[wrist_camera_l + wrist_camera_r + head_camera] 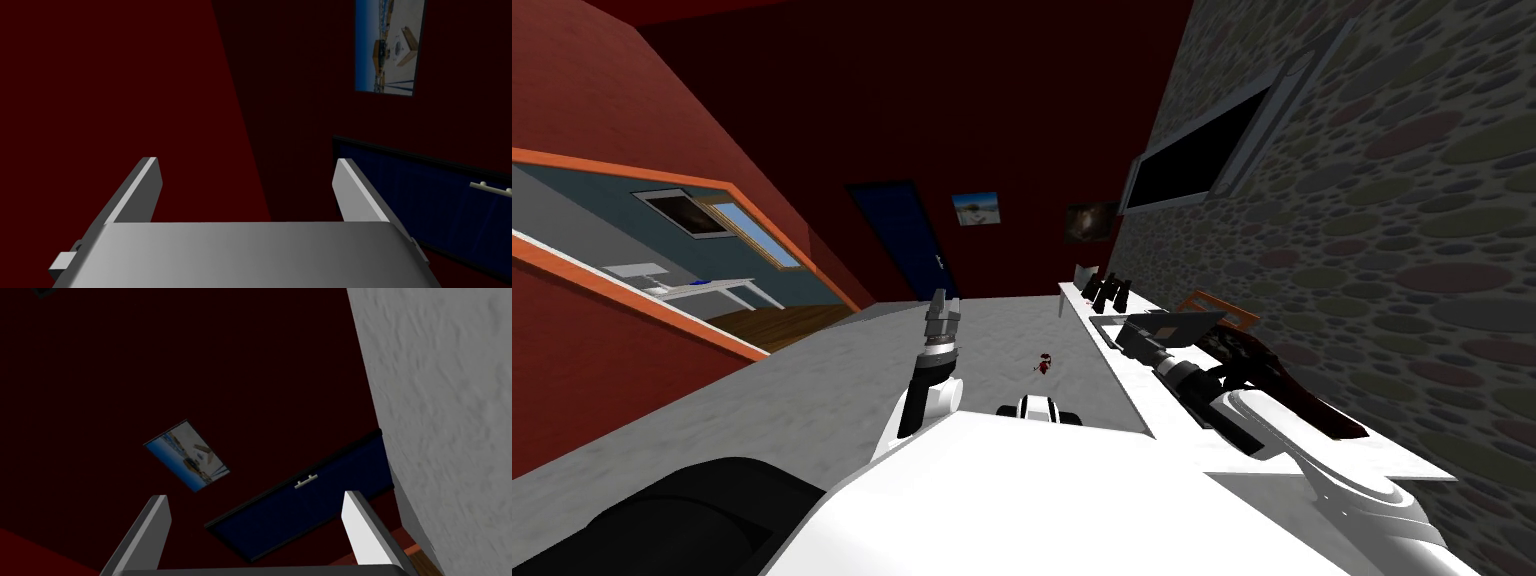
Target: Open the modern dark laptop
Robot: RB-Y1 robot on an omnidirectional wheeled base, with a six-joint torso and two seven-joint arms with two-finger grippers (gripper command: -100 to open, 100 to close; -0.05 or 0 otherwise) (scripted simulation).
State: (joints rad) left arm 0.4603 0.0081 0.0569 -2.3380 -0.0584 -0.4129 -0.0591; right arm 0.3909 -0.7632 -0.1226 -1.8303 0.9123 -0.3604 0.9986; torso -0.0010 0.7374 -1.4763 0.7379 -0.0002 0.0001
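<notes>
The robot's right forearm [1192, 385] is hanging out over a long white table [1130, 380] that is running along the pebbled wall [1392, 250] on its right side. The right gripper [255, 495] is standing wide open, its two fingers [362, 533] spread and gripping nothing, and is pointing down the room toward the far end. The dark laptop [1180, 324] is lying on the table right beside the gripper's dark body, on the side nearer the wall; whether the two are touching cannot be told, nor whether the lid is up. A dark red and black shape [1282, 385] is sitting between the forearm and the wall, and an orange frame [1227, 306] is showing just behind the laptop. Farther along the table, a few small dark objects [1109, 290] are standing together. Across the grey floor [812, 400], well apart from the laptop, the left gripper [942, 300] is hovering upright with its fingers [140, 195] also wide apart and empty. A small red item [1045, 363] is lying on the floor between the two arms. A blue door [897, 240] and a picture [977, 208] are facing the robot from the far red wall
</notes>
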